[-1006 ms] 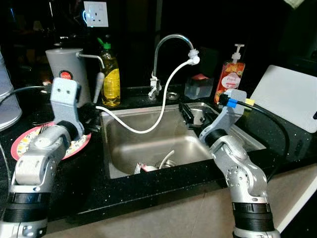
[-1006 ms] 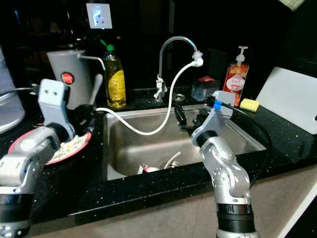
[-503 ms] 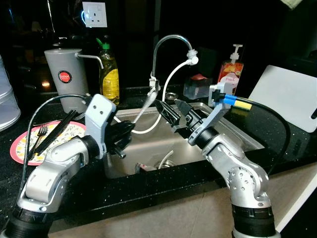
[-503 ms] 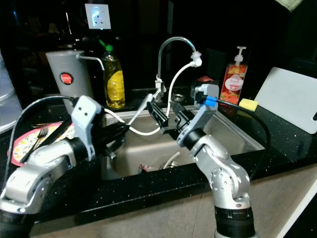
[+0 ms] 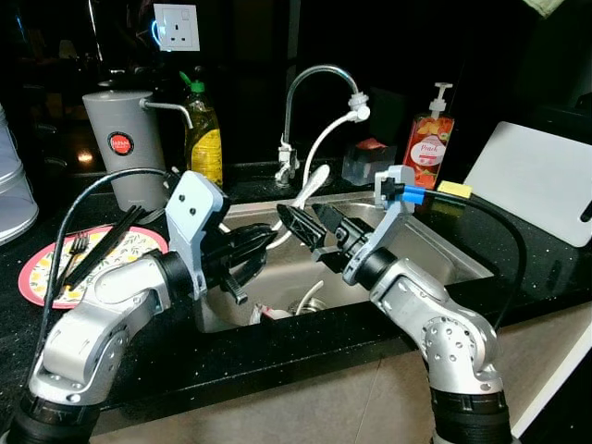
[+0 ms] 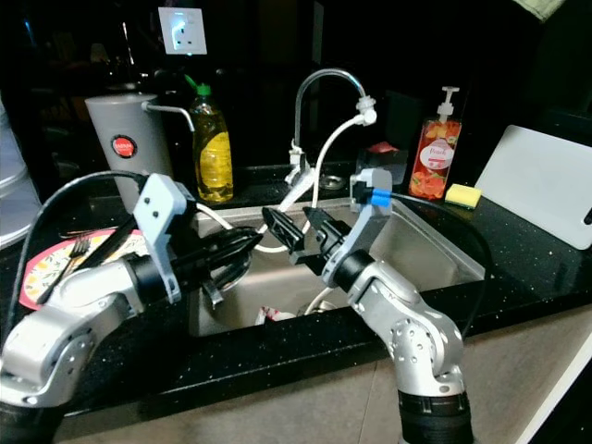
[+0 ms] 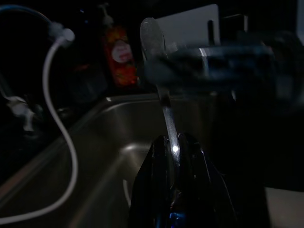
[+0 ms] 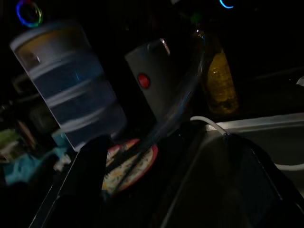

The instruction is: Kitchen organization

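My left gripper [image 5: 264,242] is shut on the handle of a metal spoon [image 5: 310,180], which it holds over the left part of the sink [image 5: 435,254]. In the left wrist view the spoon [image 7: 164,109] rises from between the fingers to its bowl. My right gripper [image 5: 310,222] is open, its fingers spread on either side of the spoon's shaft, just short of touching. A red-rimmed plate [image 5: 37,273] with a fork [image 5: 74,250] and black chopsticks [image 5: 106,242] lies on the counter to the left.
A white hose [image 5: 319,148] hangs from the faucet [image 5: 314,79] into the sink behind the grippers. A grey kettle [image 5: 120,143] and yellow soap bottle [image 5: 202,139] stand at the back left. A pump bottle [image 5: 430,143], sponge [image 5: 453,190] and white board [image 5: 536,185] are at the right.
My left gripper has swung from the plate to over the sink, carrying the spoon. My right gripper has moved left from the sink's right side and now brackets the spoon.
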`<state>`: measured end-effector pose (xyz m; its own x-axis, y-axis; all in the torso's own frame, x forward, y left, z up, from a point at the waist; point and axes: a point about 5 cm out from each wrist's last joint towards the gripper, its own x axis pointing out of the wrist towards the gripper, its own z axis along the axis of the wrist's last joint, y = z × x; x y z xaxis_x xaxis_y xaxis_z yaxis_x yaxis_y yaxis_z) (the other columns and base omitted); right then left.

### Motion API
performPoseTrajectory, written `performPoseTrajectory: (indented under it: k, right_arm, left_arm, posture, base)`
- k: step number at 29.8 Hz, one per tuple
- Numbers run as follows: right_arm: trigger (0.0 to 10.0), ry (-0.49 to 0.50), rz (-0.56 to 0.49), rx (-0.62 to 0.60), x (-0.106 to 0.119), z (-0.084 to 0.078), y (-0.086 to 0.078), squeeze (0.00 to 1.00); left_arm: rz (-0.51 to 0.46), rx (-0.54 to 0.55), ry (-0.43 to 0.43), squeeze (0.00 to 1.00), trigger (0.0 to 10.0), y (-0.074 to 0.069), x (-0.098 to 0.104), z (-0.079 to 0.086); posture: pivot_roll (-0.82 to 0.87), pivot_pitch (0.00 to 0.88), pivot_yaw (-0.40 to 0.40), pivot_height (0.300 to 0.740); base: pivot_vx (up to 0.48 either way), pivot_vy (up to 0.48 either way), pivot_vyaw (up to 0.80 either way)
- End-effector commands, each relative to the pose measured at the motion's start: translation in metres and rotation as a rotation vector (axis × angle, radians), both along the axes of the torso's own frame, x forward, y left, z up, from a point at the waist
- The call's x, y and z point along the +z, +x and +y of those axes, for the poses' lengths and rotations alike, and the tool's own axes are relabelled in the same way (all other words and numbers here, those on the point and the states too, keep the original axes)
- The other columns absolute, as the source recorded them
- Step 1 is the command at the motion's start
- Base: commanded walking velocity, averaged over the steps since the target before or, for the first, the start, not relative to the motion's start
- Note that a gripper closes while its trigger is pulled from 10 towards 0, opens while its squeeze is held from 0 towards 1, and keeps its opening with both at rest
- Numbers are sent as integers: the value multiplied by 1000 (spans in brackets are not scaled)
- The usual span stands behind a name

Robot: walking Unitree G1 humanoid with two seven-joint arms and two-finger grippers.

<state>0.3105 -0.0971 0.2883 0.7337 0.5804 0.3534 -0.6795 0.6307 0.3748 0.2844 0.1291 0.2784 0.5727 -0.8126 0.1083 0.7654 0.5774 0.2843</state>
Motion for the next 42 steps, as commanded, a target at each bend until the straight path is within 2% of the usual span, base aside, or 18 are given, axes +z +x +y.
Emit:
performPoseTrajectory:
  k: [1,5,6,7,8,10,11,12,22,40,41,42]
  right_arm:
    - [10000,40,11,21,4,-1,0,0]
    - [9882,76,9,22,8,-5,0,0]
    - [7412,81,9,19,9,-6,0,0]
    - [6588,83,9,17,9,-7,0,0]
    - [3804,86,10,17,9,-8,0,0]
    - [3804,88,10,17,9,-8,0,0]
    - [3373,91,10,19,10,-8,0,0]
    - [0,101,11,24,10,-8,0,0]
    - [0,120,14,58,12,-8,-3,0]
    - [0,92,18,55,9,-8,-3,0]
    - [10000,76,17,39,8,-8,-2,0]
    - [10000,65,16,28,8,-8,-1,0]
  left_arm:
    - [11,-35,3,0,10000,-3,-2,-5]
    - [23,-37,12,0,10000,-3,-5,-5]
    - [24,-37,14,0,10000,-3,-5,-4]
    - [27,-36,15,0,10000,-3,-5,-4]
    - [28,-37,17,0,10000,-3,-6,-3]
    - [29,-38,17,0,10000,-3,-6,-3]
    - [30,-38,18,0,10000,-3,-6,-3]
    - [30,-35,17,0,10000,-3,-6,-3]
    - [30,-23,9,0,10000,-1,-5,-1]
    - [-10,102,-23,0,10000,11,-1,5]
    - [-10,105,-28,0,10000,11,-1,5]
    - [-10,107,-32,0,10000,11,0,5]
  posture:
    - [-38,8,-21,740]
    - [-40,7,-20,740]
    - [-40,7,-20,740]
    - [-40,7,-20,740]
    - [-40,7,-20,740]
    - [-39,7,-20,740]
    - [-39,7,-20,740]
    - [-39,7,-20,740]
    - [-40,8,-22,740]
    - [-39,3,-23,740]
    - [-39,3,-23,740]
    - [-39,3,-23,740]
  base:
    - [0,0,0]
    - [0,0,0]
    - [0,0,0]
    - [0,0,0]
    - [0,0,0]
    - [0,0,0]
    - [0,0,0]
    - [0,0,0]
    - [0,0,0]
    - [0,0,0]
    - [0,0,0]
    - [0,0,0]
